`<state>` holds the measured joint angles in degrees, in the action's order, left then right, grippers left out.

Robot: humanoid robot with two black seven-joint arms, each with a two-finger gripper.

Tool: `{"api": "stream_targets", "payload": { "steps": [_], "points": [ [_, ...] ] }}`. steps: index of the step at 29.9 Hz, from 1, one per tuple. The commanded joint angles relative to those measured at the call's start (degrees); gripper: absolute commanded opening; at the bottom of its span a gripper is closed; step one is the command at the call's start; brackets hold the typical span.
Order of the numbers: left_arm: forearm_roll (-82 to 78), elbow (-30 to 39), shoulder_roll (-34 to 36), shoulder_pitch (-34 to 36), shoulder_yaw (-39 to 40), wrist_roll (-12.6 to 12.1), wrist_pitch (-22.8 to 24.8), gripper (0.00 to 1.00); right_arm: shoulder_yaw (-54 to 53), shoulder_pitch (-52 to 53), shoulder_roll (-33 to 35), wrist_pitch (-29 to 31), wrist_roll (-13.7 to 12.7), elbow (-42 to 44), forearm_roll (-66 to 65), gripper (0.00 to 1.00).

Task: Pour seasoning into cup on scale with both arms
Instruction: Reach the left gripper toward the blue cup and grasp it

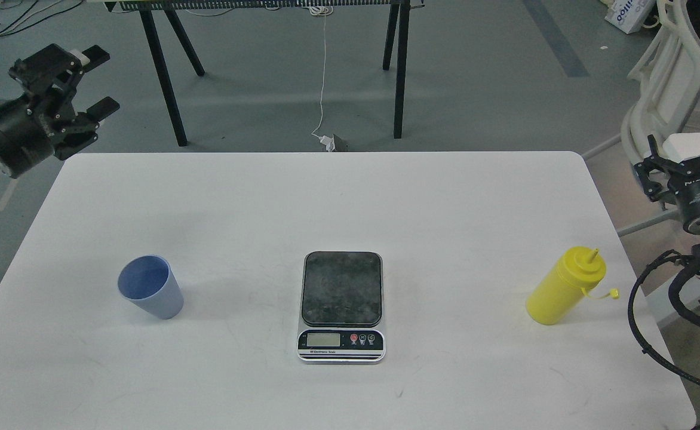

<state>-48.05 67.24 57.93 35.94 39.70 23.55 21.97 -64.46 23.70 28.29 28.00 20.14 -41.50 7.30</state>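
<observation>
Table: white table (386, 197) with rounded far corners, everything on it standing well apart from everything else.
Scale: the scale (341, 306) sits dead centre on the table, dark mottled platform bare, silver front with LCD and three round buttons facing the camera.
Cup: the cup (150, 286), light blue, stands upright on the table far left of the scale, not on the platform, mouth open.
Seasoning: the seasoning (565, 285), a yellow squeeze bottle, stands upright far right of the scale, near the table's right edge, nozzle bare, its little tethered tip cap dangling off to the right.
Left gripper: the left gripper (99, 80) hangs beyond the table's far-left corner, fingers spread apart, holding nothing.
Right gripper: the right gripper (663, 167) is off the right edge, above and behind the bottle, seen dark and end-on; its fingers stand wide open.
Surroundings: black trestle legs (165, 77) and a white cable (324, 77) on the grey floor behind; a white chair (666, 89) at far right.
In the way: black cables (648, 322) loop beside the right edge, just right of the bottle.
</observation>
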Motion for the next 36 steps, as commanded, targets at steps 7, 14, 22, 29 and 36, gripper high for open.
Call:
{"api": "stream_targets", "payload": {
  "steps": [7,14,22,29,36],
  "points": [
    [-38.0,1.2,2.4,-1.2,-9.5,0.8,-12.2,0.84,-1.5,-1.4,0.0,0.0,0.0,0.3,0.0,1.0],
    [-54.4,1.8,2.4,-1.2,-21.1,1.1,-23.9,0.77,-1.9,-2.0,0.0,0.0,0.2,0.9,0.0,1.0],
    [-62.6,0.5,0.3,-1.4,-27.7,1.2,-26.1,0.55,-2.6,-3.0,0.0,0.0,0.2,1.0,0.0,1.0],
    [-63.5,-3.7,-2.0,-1.4,-30.7,1.9,-26.6,0.23,-3.4,-3.5,0.0,0.0,0.2,0.9,0.0,1.0],
    [-62.6,-4.0,-2.0,-0.5,-30.3,4.5,-26.6,0.03,-3.4,-3.8,0.0,0.0,0.2,0.9,0.0,1.0]
  ]
}}
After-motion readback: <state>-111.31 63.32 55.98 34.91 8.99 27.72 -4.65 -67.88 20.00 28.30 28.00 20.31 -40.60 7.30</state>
